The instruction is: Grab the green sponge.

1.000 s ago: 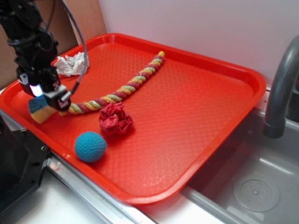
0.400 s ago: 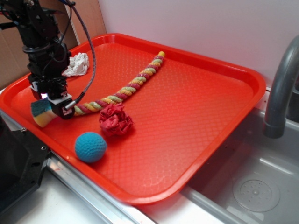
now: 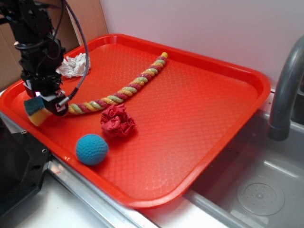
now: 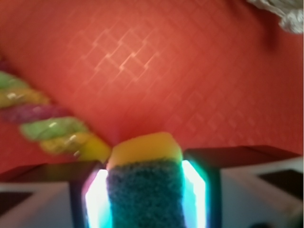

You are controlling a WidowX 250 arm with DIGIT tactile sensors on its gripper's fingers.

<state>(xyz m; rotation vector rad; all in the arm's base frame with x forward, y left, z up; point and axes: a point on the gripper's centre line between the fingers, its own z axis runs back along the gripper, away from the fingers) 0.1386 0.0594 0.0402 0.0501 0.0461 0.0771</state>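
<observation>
At the left edge of the red tray (image 3: 247,78), the claw (image 3: 42,102) is clenched on the green sponge (image 3: 36,111) — its fingers press both sides; then come rope (image 3: 124,90), teal ball (image 3: 91,149), red cloth (image 3: 117,121)

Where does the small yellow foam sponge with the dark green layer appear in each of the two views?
Exterior: yellow foam sponge with the green layer, far left, under the gripper.
Wrist: bottom centre, between the fingers.
Shared landmark: multicoloured twisted rope, its end beside the sponge.
</observation>
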